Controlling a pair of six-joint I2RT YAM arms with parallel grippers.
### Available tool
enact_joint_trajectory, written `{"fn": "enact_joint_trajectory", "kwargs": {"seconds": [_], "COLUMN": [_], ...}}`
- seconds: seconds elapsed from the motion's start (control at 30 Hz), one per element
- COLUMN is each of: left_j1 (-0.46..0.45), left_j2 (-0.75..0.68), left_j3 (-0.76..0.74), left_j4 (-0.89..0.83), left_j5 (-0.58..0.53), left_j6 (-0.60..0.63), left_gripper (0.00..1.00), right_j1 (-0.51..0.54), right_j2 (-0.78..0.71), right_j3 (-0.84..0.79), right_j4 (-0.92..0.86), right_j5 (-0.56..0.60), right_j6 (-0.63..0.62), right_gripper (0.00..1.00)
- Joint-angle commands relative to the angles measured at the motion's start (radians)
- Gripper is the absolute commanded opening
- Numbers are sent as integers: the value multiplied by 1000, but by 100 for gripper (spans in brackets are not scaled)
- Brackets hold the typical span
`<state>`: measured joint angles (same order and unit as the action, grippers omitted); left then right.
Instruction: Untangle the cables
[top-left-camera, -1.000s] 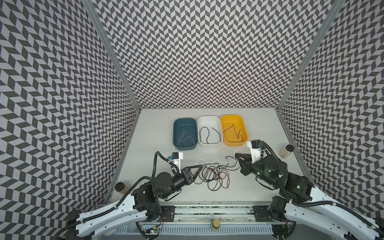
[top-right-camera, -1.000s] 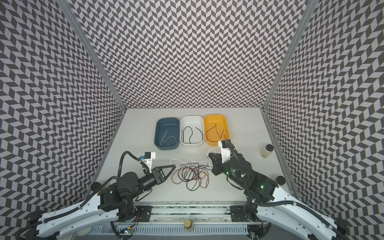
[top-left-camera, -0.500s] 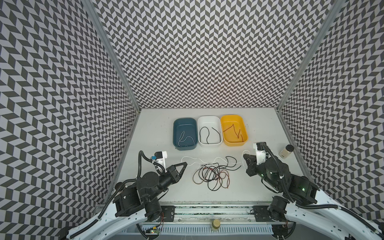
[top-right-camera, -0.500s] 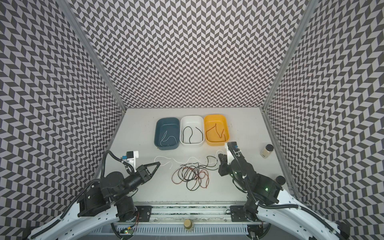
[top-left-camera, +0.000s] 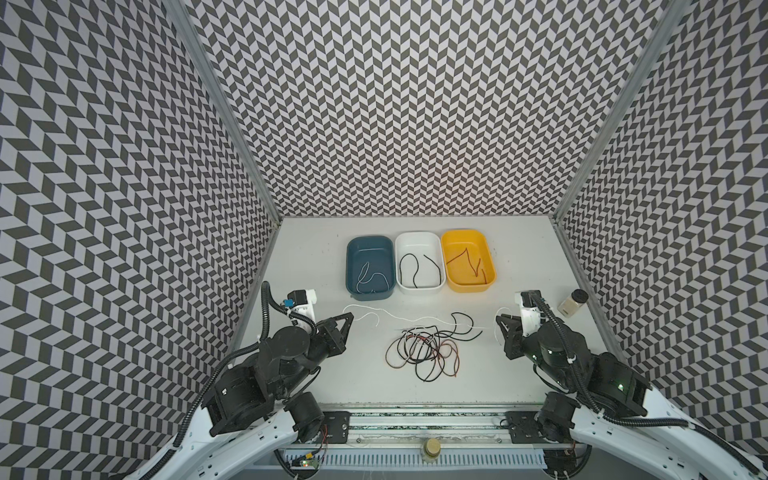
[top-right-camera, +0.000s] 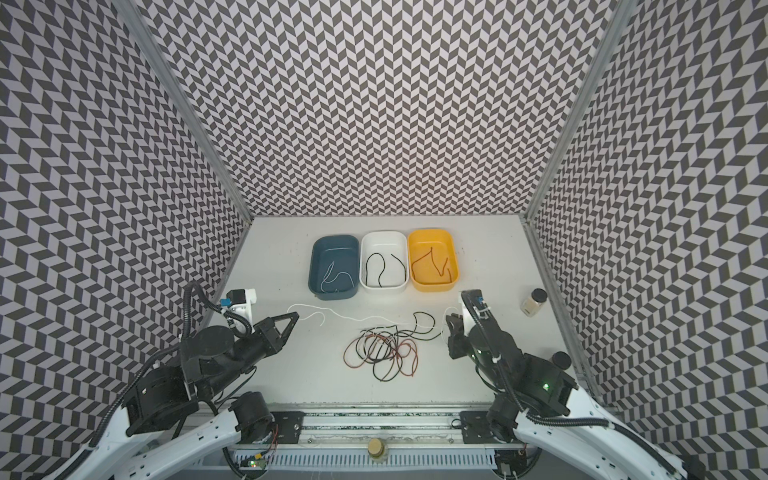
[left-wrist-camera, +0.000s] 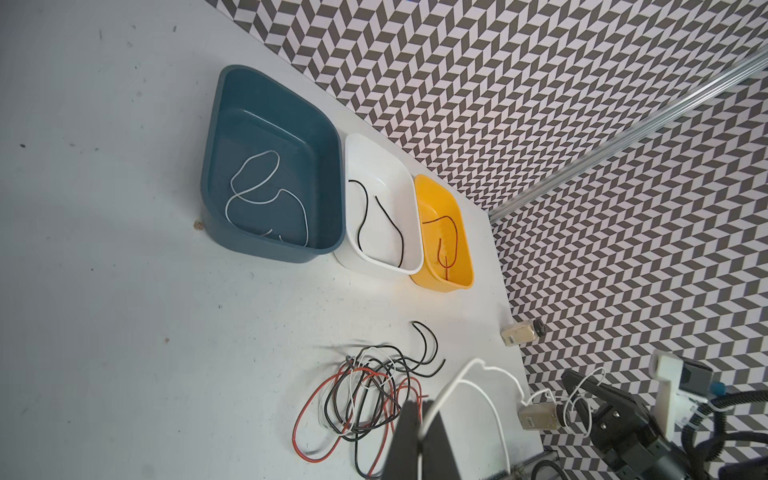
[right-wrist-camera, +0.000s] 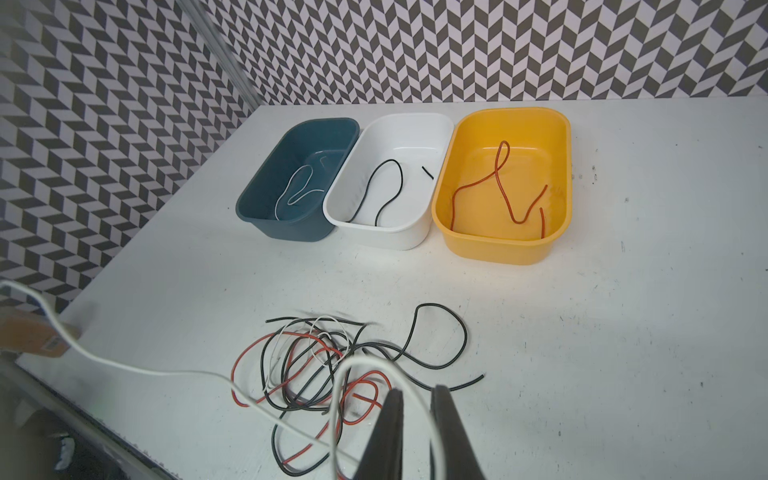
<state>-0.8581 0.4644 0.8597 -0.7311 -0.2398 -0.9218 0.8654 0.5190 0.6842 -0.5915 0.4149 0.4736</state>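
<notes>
**A:** Jaw check?

**B:** The left gripper (left-wrist-camera: 419, 406) is clamped tight on the long thin white cable (right-wrist-camera: 166, 371). The right gripper (right-wrist-camera: 417, 392) has its jaws slightly parted, and the same cable runs loose through the gap.

**A:** Positions relative to the white rectangular plastic tray (top-left-camera: 417, 290)?

**B:** The tangle of black, red and white cables (top-left-camera: 422, 353) lies on the table on the tray's robot side, apart from it. The white cable passes between the two. A black cable (right-wrist-camera: 401, 174) lies inside the tray. The dark-blue plastic tray (top-left-camera: 370, 294) touching its left side holds a short white cable (left-wrist-camera: 306, 224). The yellow plastic tray (top-left-camera: 471, 287) on its right holds a red cable (right-wrist-camera: 542, 222).
</notes>
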Motion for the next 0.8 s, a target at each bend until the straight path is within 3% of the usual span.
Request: {"fn": "enact_joint_trajectory", "kwargs": {"seconds": [0.0, 0.07, 0.33, 0.5, 0.77], "left_j1": [17, 33, 173, 338, 557], "left_j2": [70, 115, 291, 396, 564], "left_j3": [57, 94, 312, 435, 578], "left_j4": [-26, -21, -38, -26, -16], "left_j5": [-38, -29, 59, 206, 342], "left_j6": [85, 120, 271, 330, 384], "left_gripper": [0, 0, 0, 0, 0], "right_j1": [-6, -7, -7, -7, -6], "right_j2": [-7, -17, -27, -30, -38], "right_j3": [6, 6, 31, 39, 51], "right_j4": [-14, -19, -60, -69, -74], "right_j5": [-31, -41, -74, -107, -201], "right_j6": [10, 2, -32, -49, -109], "right_gripper": [28, 39, 64, 69, 75]}}
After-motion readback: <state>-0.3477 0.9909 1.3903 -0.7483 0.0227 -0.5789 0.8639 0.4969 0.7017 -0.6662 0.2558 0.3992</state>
